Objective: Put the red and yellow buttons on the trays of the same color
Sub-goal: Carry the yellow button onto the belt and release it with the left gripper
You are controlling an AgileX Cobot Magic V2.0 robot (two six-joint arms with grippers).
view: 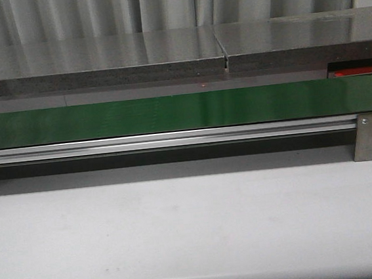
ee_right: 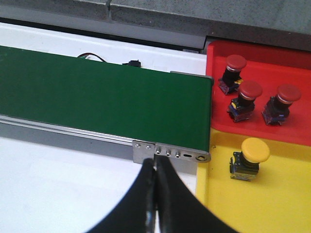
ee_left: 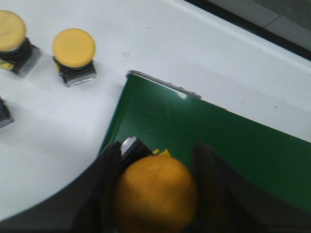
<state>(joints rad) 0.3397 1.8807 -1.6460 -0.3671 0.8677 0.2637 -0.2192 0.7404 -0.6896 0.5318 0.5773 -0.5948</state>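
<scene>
In the front view a long green belt runs across the middle of the frame on an aluminium rail, with the white table filling the lower half. A sliver of the red tray shows at the far right edge, behind the belt's end, and a tiny red light dot glows above the belt near the centre. Neither arm shows in this view.

In the left wrist view the left claw sits at the bottom centre, its two dark fingers closed on either side of a yellow button, over the end of the belt. Two more yellow buttons stand on the table at the upper left, one at the frame's corner and one just to its right.

In the right wrist view the right claw is at the bottom centre with its fingers pressed together and nothing between them. The red tray fills the upper right corner and carries three red buttons: one toward its top, one in the middle and one to the right. Below it, in the lower right, the yellow tray holds one yellow button near its top edge. Both trays lie just beside the belt's end.
</scene>
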